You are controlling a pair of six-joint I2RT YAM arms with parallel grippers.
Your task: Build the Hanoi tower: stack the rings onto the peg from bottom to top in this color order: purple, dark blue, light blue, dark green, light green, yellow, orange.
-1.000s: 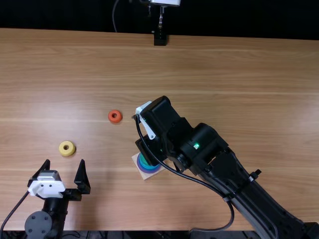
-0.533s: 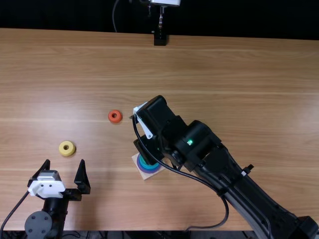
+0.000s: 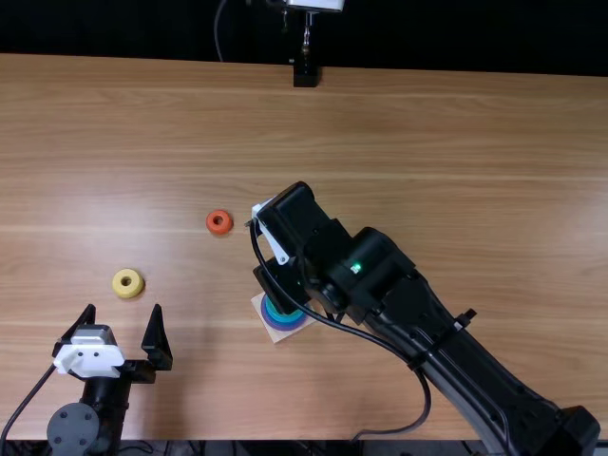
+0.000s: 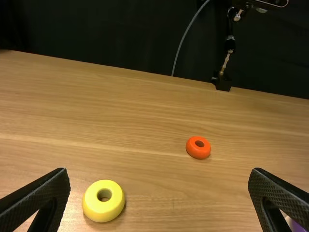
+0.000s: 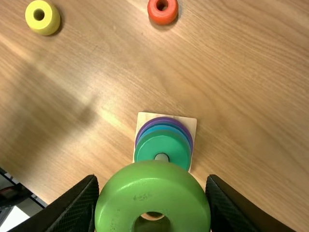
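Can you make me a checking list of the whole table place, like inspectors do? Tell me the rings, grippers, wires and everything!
Surface: light brown wooden table, with shiny patches of light.
Tower: purple ring, blue above it, dark green ring on top, around the peg of a wooden base.
Loose rings: yellow ring and orange ring, apart on the table.
Clutter: nothing seen.
Left gripper: fingers open, holding nothing.
Right gripper: light green ring between its fingers, not yet on the peg.
Cables: one along each arm; a thin grey cable hangs beyond the far edge.
Surroundings: dark backdrop; black foot at the far edge.
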